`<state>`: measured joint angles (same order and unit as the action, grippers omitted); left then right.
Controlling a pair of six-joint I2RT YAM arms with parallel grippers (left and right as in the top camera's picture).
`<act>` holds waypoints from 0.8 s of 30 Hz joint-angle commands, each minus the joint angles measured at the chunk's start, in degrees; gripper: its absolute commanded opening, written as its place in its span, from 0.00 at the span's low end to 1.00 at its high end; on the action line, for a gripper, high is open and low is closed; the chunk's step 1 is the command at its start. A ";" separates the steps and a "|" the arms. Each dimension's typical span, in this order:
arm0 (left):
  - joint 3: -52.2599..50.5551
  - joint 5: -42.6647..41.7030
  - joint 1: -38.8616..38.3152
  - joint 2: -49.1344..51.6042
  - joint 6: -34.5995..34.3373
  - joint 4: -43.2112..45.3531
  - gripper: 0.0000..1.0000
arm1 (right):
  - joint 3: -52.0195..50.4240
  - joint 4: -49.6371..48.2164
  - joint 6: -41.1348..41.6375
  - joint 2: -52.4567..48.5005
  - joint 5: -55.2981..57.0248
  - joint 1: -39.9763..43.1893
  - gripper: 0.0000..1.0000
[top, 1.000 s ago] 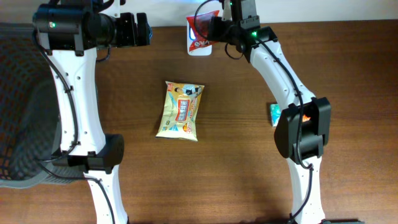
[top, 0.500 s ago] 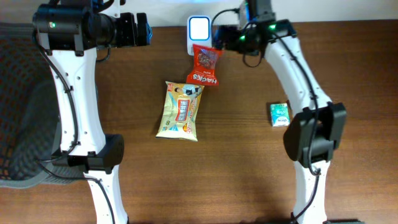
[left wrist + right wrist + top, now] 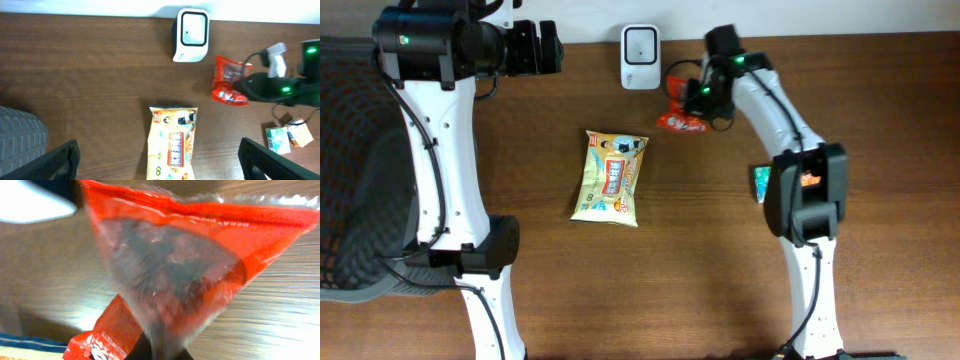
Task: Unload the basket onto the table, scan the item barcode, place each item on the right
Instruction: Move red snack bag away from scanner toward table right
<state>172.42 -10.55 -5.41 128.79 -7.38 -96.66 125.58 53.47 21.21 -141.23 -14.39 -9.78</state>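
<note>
While my right gripper (image 3: pixel 698 96) clamps the red bag (image 3: pixel 680 122) near the scanner (image 3: pixel 639 43), its slick film could slip free. Its barcode may face away.

Red snack bag (image 3: pixel 682 112) beside white scanner (image 3: pixel 640 44).

Links: glossy white rounded arm shells (image 3: pixel 455 170)
Joints: black cylindrical motor housings (image 3: pixel 420 45)
Lights: small green indicator lamps (image 3: pixel 406 41)
Cables: thin black cables (image 3: pixel 432 170) along the shells
Fingers: matte black blunt fingers (image 3: pixel 50 162)
</note>
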 commanded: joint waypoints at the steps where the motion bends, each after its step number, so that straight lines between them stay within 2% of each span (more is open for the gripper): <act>1: 0.68 -0.35 -0.17 -0.94 -0.33 -0.04 0.99 | -0.20 2.34 0.04 12.90 1.60 6.36 0.04; 4: 0.68 -0.37 -0.17 -0.94 -0.33 -0.04 0.99 | -0.20 6.14 -2.40 19.91 2.38 16.20 0.04; 8: 0.68 -0.37 -0.17 -0.94 -0.33 -0.04 0.99 | -0.28 15.80 -6.14 21.07 11.72 31.91 0.04; 11: 0.68 -0.37 -0.17 -0.94 -0.33 -0.04 0.99 | -0.66 20.35 -14.73 20.94 0.46 34.82 0.04; 12: 0.68 -0.37 -0.17 -0.94 -0.33 -0.04 0.99 | -2.32 21.40 -16.98 20.90 -2.58 33.20 0.20; 13: 0.68 -0.37 -0.17 -0.94 -0.33 -0.04 0.99 | -5.18 21.53 -16.98 20.85 -2.58 30.82 0.29; 15: 0.68 -0.37 -0.17 -0.94 -0.33 -0.04 0.99 | -11.41 19.82 -17.55 20.85 -2.56 26.60 0.31; 16: 0.68 -0.37 -0.17 -0.94 -0.33 -0.04 0.99 | -15.17 17.49 -17.97 20.85 -1.55 24.39 0.40; 17: 0.68 -0.37 -0.17 -0.94 -0.33 -0.04 0.99 | -20.13 13.25 -17.97 20.85 0.85 22.08 0.66; 18: 0.68 -0.37 -0.17 -0.94 -0.33 -0.04 0.99 | -24.68 8.76 -18.03 20.85 1.66 20.24 0.72; 20: 0.68 -0.37 -0.20 -0.94 -0.33 -0.04 0.99 | -28.30 3.89 -18.03 20.85 8.72 18.03 0.75; 22: 0.68 -0.35 -0.17 -0.94 -0.33 -0.04 0.99 | -28.30 3.17 -21.00 20.74 11.52 16.52 0.77; 24: 0.68 -0.37 -0.20 -0.94 -0.33 -0.04 0.99 | -27.36 3.06 -20.15 20.76 13.09 16.92 0.80</act>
<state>172.42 -10.52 -5.41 128.79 -7.38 -96.68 97.47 56.69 1.21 -121.03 -4.38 7.27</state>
